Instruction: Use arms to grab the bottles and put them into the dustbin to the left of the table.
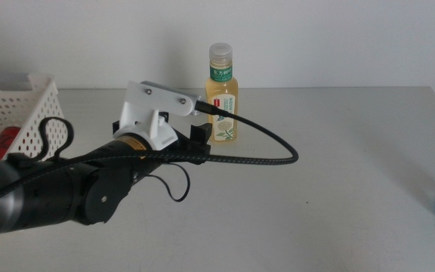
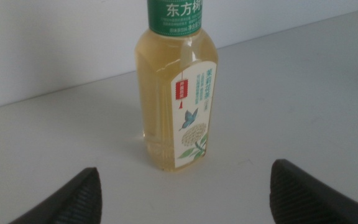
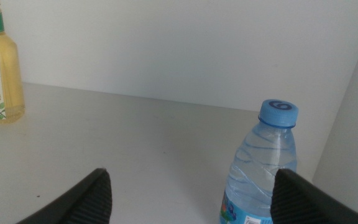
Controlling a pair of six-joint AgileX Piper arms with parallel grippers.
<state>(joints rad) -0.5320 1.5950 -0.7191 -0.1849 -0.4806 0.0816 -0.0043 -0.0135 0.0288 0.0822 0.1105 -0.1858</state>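
Left wrist view: left claw (image 2: 185, 193) wide open, empty.

Middle view looks forward and down over the table (image 1: 338, 189), left wrist camera sits close on the tea bottle (image 2: 176, 93), right wrist camera looks across from farther off, probably the table's right end, catching that same bottle.

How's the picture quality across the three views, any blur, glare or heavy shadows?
Middle view: even, soft light; the left arm's near housing is blurred, the tea bottle fairly sharp. Left wrist view: the label reads crisply, the left gripper is soft-edged with jaws open. Right wrist view: the water bottle is clear, without harsh glare.
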